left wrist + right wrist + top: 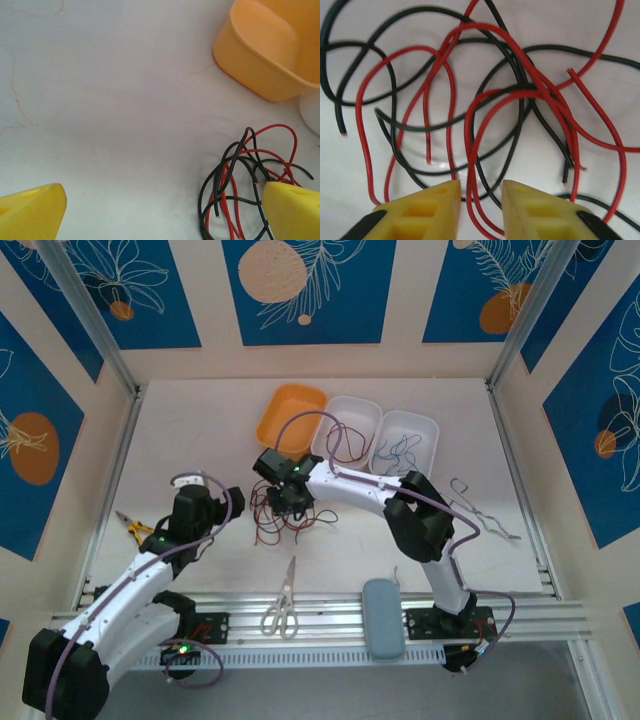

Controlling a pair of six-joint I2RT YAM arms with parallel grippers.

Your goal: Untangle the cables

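- Cables: thin, round, smooth-sheathed wires in red and black, looped over one another in a loose tangle. They lie near the middle of the table, just in front of the orange tray. Several cut ends show pale tips.
- Table: matt white surface with faint hairline cracks.
- Right gripper: two yellow, wedge-shaped plastic fingers with moulded recesses, poised at the near edge of the tangle. The jaws stand narrowly apart. Two red strands run through the gap, and neither is visibly pinched.
- Left gripper: blunt yellow fingers spread wide over bare table, holding nothing. In the left wrist view its right-hand finger overlaps the tangle's edge.
- Orange tray: smooth plastic tub with rounded corners and sloping walls.
- White tray: glossy and rounded, just beside the orange tray, holding dark reddish wires.
- Second white tray: same shape, holding blue wires.
- Scissors: metal blades together, pale looped handles, lying at the near rail.
- Pliers: yellow-handled, near the table's left edge.
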